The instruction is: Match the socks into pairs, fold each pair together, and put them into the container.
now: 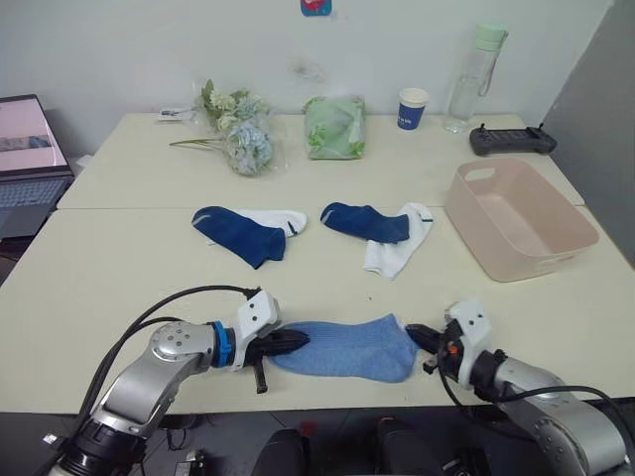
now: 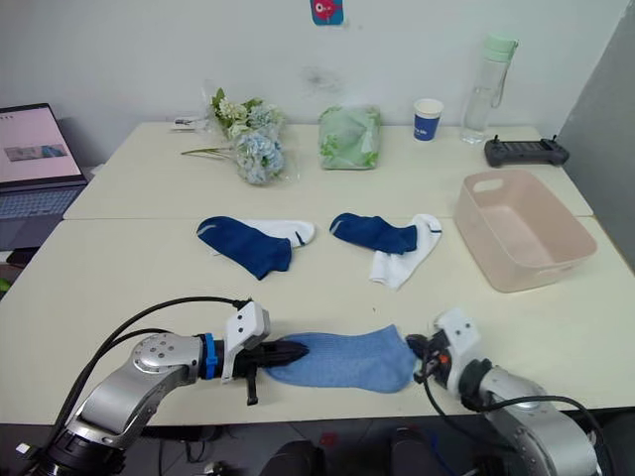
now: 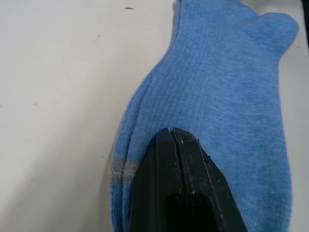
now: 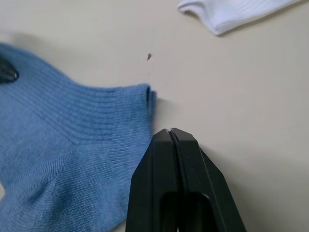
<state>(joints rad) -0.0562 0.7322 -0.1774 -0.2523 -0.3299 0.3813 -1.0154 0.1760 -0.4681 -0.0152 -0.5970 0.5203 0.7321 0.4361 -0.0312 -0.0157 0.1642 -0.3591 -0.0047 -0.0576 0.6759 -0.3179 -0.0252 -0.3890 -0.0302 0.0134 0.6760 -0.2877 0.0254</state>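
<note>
Two light blue socks (image 1: 347, 347) lie stacked flat near the table's front edge. My left gripper (image 1: 293, 344) is shut, its fingertips (image 3: 170, 133) resting on top of the left end of the stack. My right gripper (image 1: 419, 337) is also shut, its tip on the table just beside the cuff (image 4: 140, 96) at the right end. Farther back, one navy sock (image 1: 238, 233) overlaps a white sock (image 1: 280, 218), and a second navy sock (image 1: 365, 220) lies across another white sock (image 1: 397, 250). The pink container (image 1: 544, 266) stands at the right and holds nothing.
Along the back of the table are a bunch of flowers (image 1: 243, 134), a green bag (image 1: 334, 127), a blue paper cup (image 1: 413, 108), a clear bottle (image 1: 474, 79) and a black controller (image 1: 511, 141). A laptop (image 1: 25, 164) sits at the far left.
</note>
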